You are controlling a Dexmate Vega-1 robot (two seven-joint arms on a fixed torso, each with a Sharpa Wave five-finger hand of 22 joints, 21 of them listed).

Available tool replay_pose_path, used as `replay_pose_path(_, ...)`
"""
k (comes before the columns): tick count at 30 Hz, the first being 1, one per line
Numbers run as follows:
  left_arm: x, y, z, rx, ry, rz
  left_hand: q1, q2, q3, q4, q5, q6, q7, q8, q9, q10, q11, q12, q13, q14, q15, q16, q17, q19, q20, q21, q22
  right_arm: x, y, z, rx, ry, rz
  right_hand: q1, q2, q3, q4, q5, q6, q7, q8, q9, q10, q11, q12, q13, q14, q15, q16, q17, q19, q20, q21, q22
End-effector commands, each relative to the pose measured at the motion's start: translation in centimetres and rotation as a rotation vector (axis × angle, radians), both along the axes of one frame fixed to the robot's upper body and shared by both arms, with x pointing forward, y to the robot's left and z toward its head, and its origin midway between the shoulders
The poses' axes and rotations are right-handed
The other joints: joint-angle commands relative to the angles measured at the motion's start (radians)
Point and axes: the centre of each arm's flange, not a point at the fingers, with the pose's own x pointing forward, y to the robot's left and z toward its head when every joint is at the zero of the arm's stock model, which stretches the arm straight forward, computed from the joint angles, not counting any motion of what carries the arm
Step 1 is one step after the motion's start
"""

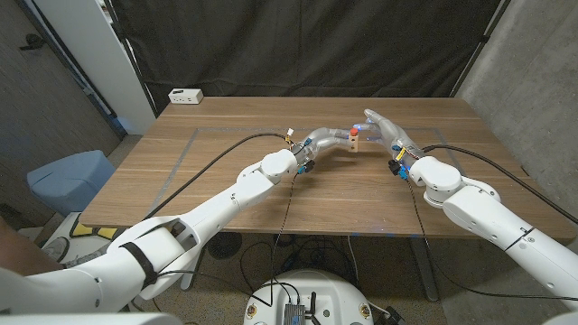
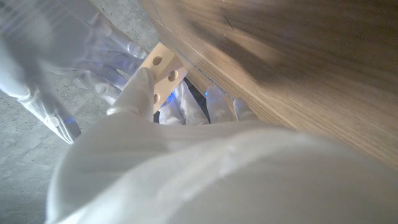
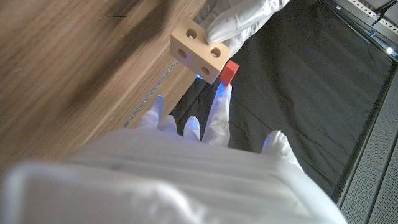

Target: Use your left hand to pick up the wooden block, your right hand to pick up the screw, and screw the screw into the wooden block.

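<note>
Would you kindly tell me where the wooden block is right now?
In the head view, the wooden block is held by the left hand above the table's far middle, beside the right hand.

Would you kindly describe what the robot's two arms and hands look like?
Both arms are glossy white with rounded shells; the left arm has a black band near the elbow. Black cables trail from each wrist. The left robot hand and right robot hand look silvery-white, apparently gloved, with blue glints at the fingertips.

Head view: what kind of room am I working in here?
Likely a lab or test bay, not a home: a bare wooden table backed by black curtains, cables trailing along the arms, a white power strip at the far edge.
</note>
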Motion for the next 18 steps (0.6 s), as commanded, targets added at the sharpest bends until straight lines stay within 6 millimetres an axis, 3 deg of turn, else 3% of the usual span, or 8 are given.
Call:
replay_pose_path(1,-0.02,0.02,-0.04,-0.005,-0.001,0.001,-0.034,0.044,0.061,0.064,0.006,0.083,0.07,0.012,0.005,0.0,-0.002,0.002,0.003,0.006,-0.001,0.003,0.001,0.007,0.001,0.001,0.005,-0.29,-0.25,-0.18,0.009,0.0,-0.02,-0.002,-0.001,0.005,-0.001,0.007,0.015,0.004,0.011,0.002,0.013,0.001,0.006,0.001,0.008,0.003,0.006,0.001,0.014,0.0,0.005,0.003)
replay_pose_path(18,0.01,0.09,-0.05,-0.006,0.0,-0.001,-0.033,0.044,0.059,0.065,0.006,0.083,0.068,0.012,0.005,0.001,-0.004,0.003,0.003,0.007,-0.002,0.003,0.001,0.007,0.0,0.001,0.006,-0.76,-0.43,-0.39,0.012,0.005,-0.034,0.001,0.001,0.008,-0.002,0.007,0.04,0.01,0.014,0.001,0.031,0.001,0.008,0.001,0.02,0.0,0.008,0.001,0.021,0.001,0.006,0.003)
